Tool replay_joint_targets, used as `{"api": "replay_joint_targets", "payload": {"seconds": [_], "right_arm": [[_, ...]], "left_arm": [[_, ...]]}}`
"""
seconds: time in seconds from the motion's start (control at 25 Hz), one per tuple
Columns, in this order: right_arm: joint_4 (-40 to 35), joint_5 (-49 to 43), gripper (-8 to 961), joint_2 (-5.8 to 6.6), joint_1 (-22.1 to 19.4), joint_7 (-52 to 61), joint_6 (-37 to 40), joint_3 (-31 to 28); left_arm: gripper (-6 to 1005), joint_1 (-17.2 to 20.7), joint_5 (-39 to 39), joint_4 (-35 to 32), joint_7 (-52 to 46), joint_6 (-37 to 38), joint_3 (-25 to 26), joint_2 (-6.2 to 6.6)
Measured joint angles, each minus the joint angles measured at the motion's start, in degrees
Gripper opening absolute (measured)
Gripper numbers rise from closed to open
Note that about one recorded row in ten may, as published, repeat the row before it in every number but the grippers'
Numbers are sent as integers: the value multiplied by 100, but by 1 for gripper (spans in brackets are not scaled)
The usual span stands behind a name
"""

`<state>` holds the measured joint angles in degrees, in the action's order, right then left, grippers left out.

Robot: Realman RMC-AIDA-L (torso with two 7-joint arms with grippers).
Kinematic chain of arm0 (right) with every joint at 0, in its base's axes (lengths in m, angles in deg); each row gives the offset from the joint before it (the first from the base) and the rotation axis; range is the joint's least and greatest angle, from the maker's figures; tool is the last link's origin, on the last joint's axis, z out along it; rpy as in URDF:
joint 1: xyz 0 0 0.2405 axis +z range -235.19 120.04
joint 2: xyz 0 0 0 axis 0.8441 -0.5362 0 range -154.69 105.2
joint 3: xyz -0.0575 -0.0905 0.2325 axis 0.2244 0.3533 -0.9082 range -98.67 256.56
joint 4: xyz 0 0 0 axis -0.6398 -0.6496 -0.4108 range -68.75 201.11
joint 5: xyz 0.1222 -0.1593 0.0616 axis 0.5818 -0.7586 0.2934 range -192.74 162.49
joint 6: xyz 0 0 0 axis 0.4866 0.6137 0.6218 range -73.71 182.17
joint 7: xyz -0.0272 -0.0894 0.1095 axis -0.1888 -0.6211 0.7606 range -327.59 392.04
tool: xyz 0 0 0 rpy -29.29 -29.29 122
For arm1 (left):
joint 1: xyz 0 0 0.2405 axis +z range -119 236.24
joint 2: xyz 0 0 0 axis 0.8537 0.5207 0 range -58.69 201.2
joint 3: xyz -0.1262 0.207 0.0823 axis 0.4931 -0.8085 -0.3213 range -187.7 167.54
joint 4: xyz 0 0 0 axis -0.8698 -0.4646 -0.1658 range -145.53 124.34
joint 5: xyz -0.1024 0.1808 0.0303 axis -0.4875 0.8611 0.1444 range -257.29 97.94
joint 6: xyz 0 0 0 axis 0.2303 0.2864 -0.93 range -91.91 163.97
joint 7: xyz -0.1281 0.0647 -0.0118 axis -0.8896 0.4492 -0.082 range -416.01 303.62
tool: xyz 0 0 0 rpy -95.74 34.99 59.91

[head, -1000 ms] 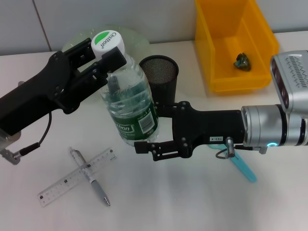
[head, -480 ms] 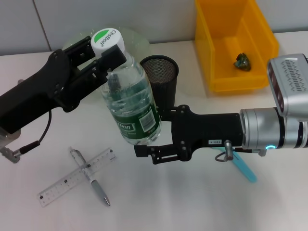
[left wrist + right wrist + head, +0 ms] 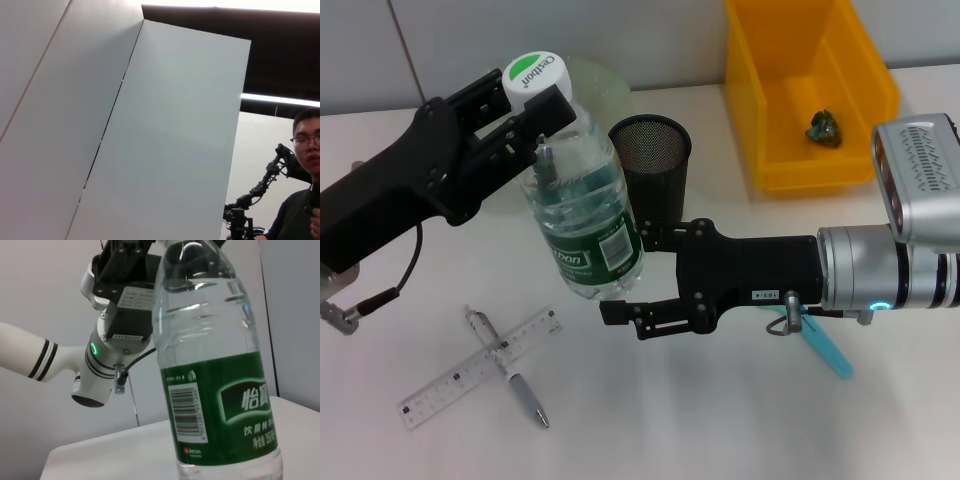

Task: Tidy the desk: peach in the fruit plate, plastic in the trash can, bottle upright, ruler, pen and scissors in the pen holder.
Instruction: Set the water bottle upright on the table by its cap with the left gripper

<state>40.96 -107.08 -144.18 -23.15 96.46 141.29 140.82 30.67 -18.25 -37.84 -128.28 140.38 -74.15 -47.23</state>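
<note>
With ruler and pen lying crossed on the counter, the left tool clamps the near-upright bottle at its neck, the right tool spread wide beside it, scissors unstowed.

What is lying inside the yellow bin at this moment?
One small crumpled greenish piece lies on the floor of the yellow bin; what it is cannot be told. The rest of the visible floor is bare; the near wall hides the strip just behind it.
</note>
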Motion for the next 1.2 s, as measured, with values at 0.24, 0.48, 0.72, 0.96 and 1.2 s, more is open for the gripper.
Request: {"api": "replay_joint_targets", "payload": {"seconds": [0.24, 0.48, 0.72, 0.96, 1.2], "right_arm": [[18, 3, 807, 0, -15, 1, -102, 105], [65, 3, 807, 0, -25, -45, -148, 156], [57, 15, 807, 6, -118, -78, -143, 125], [-144, 160, 807, 24, -420, -199, -93, -33], [-301, 170, 807, 27, -670, -252, 46, -657]], "left_arm": [[515, -13, 0, 0, 2, -9, 11, 12], [521, -17, 0, 34, 35, -53, 66, 7], [527, 40, 0, 34, 241, -217, 74, 8], [532, 136, 28, 23, 548, -522, 191, 32], [538, 233, 49, 13, 919, -884, 239, 45]]}}
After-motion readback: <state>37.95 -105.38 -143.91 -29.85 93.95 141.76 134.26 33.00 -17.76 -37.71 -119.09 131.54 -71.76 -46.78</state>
